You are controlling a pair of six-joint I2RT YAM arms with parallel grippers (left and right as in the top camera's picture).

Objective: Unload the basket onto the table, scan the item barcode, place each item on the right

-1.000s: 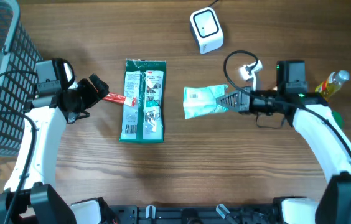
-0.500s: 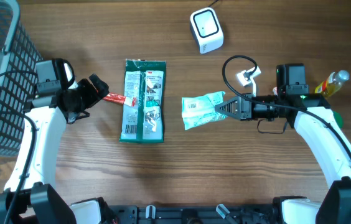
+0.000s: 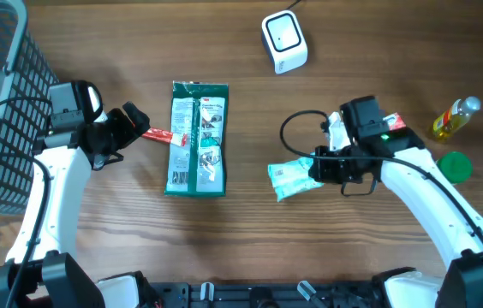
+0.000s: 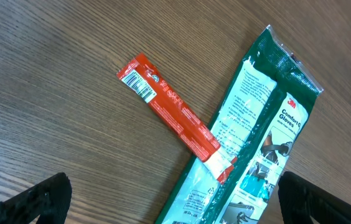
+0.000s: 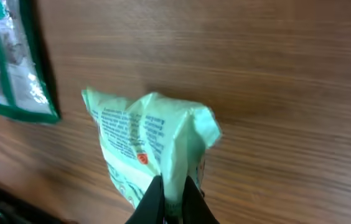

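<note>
Packet [image 3: 291, 178], pale mint with dark print and a white barcode label, is being pinched tight by the right gripper [image 3: 314, 168] right of centre over the brown wood-grain table [image 3: 353, 257], while the left gripper [image 3: 133, 121] is standing wide and empty at the left, near a red sachet [image 3: 159, 134].

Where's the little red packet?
Overhead, the red packet lies on the left, between the open left gripper and the green gloves pack, overlapping its edge.
</note>
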